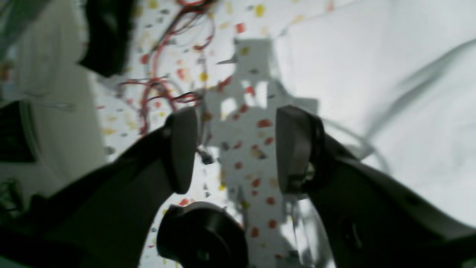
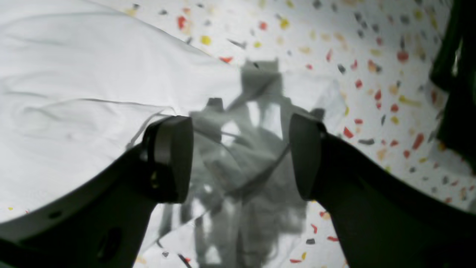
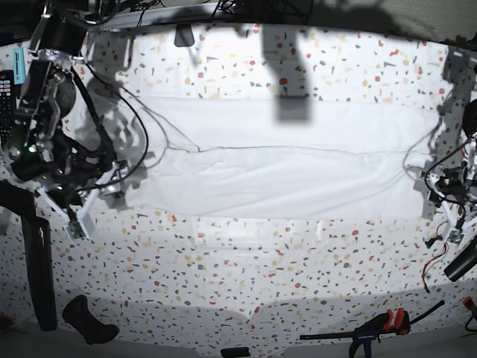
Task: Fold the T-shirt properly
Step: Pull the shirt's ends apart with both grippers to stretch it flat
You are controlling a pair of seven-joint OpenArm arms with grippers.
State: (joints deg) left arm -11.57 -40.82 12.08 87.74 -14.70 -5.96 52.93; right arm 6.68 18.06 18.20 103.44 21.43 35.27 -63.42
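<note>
Clutter is found mostly at the table's margins. Red wires (image 1: pixel 163 74) are seen trailing over the speckled table (image 3: pixel 238 276) just beyond the left gripper (image 1: pixel 238 149), and a black rounded part (image 1: pixel 202 234) sits below its jaws in the left wrist view. A clamp (image 3: pixel 373 328) with a red and black handle is laid near the front edge, a black bar (image 3: pixel 37 268) and a dark curved piece (image 3: pixel 88 319) are placed at the front corner on the right arm's side, and a small dark item (image 3: pixel 238 352) lies at the very front edge.

The shirt (image 3: pixel 283 168) is spread flat as a long band across the middle of the table, folded lengthwise, with one layer's edge running along its middle. Its ends reach almost to both arms.

Both claws are held with the jaws well apart and nothing between them. The left gripper is positioned over bare table just beside the shirt's end, with cloth seen to one side of it. The right gripper (image 2: pixel 241 156) is hung over the shirt's other end, where crumpled cloth and its own shadow are seen between the jaws; whether the cloth is touched cannot be told.

A broad strip of bare table is left in front of the shirt, and a narrower one behind it. Shadows are cast along the far edge.
</note>
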